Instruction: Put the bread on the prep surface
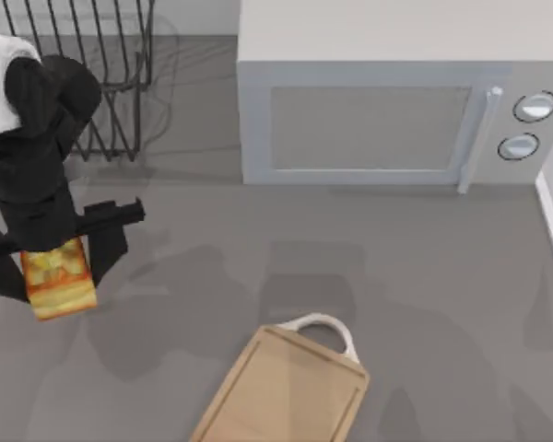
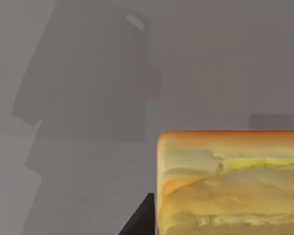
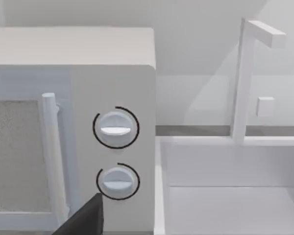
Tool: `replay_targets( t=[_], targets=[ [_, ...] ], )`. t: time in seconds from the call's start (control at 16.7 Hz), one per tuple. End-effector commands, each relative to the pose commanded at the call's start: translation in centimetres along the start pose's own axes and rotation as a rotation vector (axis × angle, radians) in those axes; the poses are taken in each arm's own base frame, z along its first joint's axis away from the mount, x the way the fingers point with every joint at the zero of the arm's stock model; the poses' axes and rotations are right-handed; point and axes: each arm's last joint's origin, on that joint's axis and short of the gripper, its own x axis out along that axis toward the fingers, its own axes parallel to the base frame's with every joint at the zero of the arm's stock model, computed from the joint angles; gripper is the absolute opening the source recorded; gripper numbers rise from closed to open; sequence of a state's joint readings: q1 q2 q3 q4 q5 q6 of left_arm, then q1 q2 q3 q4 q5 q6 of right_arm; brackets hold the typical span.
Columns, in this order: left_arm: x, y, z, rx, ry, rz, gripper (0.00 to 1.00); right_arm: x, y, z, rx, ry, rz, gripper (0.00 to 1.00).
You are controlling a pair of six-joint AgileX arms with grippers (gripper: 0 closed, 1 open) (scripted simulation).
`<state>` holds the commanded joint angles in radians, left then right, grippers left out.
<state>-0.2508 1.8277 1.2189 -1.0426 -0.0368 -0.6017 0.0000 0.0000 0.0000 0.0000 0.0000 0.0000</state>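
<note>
One bread [image 1: 59, 279] is sitting clamped in the left pincer [image 1: 57, 267] at the left side of the grey table [image 1: 258, 249], its toasted orange-yellow face [image 2: 230, 183] looming close in the left wrist view above the bare grey top. One prep surface [image 1: 286, 391], a tan board with a single white loop handle [image 1: 319, 324], is lying well apart from the bread, near the front edge at the middle. One microwave [image 1: 387, 110] with two round dials [image 3: 116, 128] is standing at the back, and one dark wire rack [image 1: 101, 55] is standing behind the left arm. The right pincer [image 3: 83, 218] is facing the microwave's dials and one white sink [image 3: 230, 186]; I cannot tell whether it is open.
</note>
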Motion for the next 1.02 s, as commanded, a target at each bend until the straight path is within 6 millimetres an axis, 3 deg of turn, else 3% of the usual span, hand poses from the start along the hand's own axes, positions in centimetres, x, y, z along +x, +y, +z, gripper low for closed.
replay_targets(
  t=[0.54,1.02],
  targets=[
    [-0.4,-8.0,-5.4,-0.674,-0.028,-0.016,0.00,0.0,0.0,0.0,0.000,0.000,0.000,1.00],
    [-1.5,-13.2,-12.1,-1.046,-0.022,-0.068,0.00,0.0,0.0,0.0,0.000,0.000,0.000,1.00]
  ],
)
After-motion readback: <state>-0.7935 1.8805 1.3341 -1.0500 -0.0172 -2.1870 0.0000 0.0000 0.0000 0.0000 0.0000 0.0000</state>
